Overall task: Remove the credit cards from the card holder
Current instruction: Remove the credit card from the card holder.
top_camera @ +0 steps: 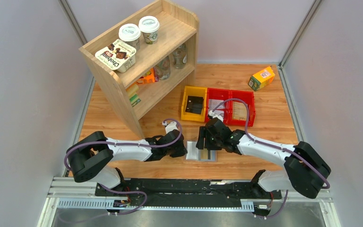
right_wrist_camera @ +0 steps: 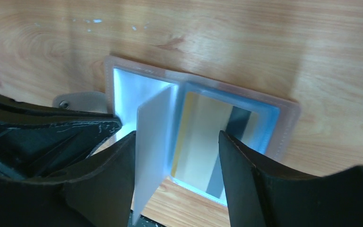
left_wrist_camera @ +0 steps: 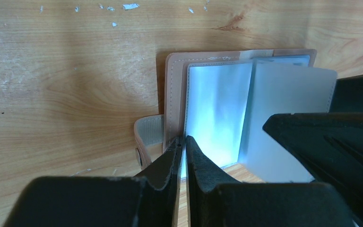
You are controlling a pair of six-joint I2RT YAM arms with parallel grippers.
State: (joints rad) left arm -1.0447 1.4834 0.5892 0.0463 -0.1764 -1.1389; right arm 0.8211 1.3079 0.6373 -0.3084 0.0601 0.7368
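Though spread flat on the table (top_camera: 274, 113), wanted an anchor before any pull: holder (top_camera: 202, 152), lying open between the two arms, near the front edge. Anchored well, by the look of it, with the left gripper (left_wrist_camera: 183, 142) nipped almost shut on the left cover's outer edge, right beside the snap tab (left_wrist_camera: 146, 137).

Needed next, at a guess: getting a fingertip onto the tan-yellow card (right_wrist_camera: 203, 127) in the right-hand pocket and dragging it out along its slot, not up against the plastic. Best done low and shallow, nudging the upright clear leaf (right_wrist_camera: 151, 142) aside rather than catching it. Risked lifting the whole holder if pulled too steeply.

Found the right gripper (right_wrist_camera: 176, 136) hanging over the right panel with jaws well apart, one finger just beside the leaf, the other over the card's dark stripe. Gripped nothing. Couldn't tell whether either pad touched plastic.

Spotted only one card for sure, dark stripe down it, seated fully in its pocket. Couldn't make out any others.
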